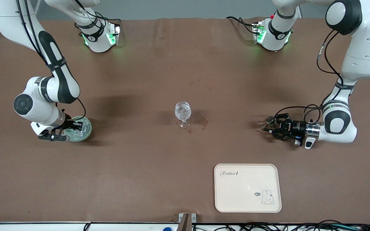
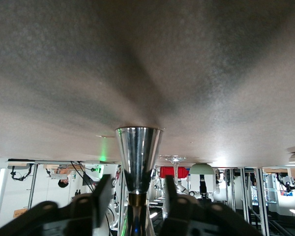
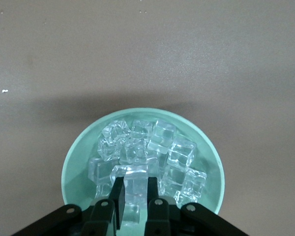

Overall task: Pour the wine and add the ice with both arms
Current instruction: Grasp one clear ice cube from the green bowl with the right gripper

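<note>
My right gripper (image 1: 74, 125) (image 3: 135, 183) reaches down into the pale green bowl (image 1: 87, 131) (image 3: 73, 162) at the right arm's end of the table. It is shut on one clear ice cube (image 3: 135, 174) from the pile of ice (image 3: 160, 145). My left gripper (image 1: 268, 126) (image 2: 137, 182) lies low over the table at the left arm's end. Its fingers (image 2: 104, 189) straddle the waist of a shiny metal measuring cup (image 1: 269, 120) (image 2: 139, 152), with a gap on each side. A clear stemmed glass (image 1: 183, 113) stands mid-table with ice in it. Wine is out of view.
A cream tray (image 1: 247, 187) with a rabbit drawing lies nearer the front camera, toward the left arm's end. Dark wet stains (image 1: 203, 122) mark the brown cloth beside the glass's foot.
</note>
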Robot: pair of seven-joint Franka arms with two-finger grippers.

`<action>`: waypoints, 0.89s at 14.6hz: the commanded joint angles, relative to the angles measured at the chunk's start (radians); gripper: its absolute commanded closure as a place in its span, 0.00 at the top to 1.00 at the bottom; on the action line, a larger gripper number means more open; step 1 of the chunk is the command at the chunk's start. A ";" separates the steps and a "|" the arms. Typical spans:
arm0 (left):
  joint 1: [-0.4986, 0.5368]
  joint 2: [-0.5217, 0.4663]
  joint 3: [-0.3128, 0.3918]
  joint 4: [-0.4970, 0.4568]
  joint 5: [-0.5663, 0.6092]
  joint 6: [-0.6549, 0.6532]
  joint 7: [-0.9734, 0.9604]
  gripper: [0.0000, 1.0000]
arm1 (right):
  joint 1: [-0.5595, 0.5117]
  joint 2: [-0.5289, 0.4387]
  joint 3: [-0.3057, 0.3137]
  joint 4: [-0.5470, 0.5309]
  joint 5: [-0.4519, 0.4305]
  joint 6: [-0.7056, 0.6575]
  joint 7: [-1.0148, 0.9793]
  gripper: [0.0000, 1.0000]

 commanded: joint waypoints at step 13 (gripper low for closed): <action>0.001 -0.032 -0.080 0.019 -0.017 0.001 -0.040 0.01 | -0.027 -0.130 0.002 0.285 -0.010 -0.405 0.033 0.05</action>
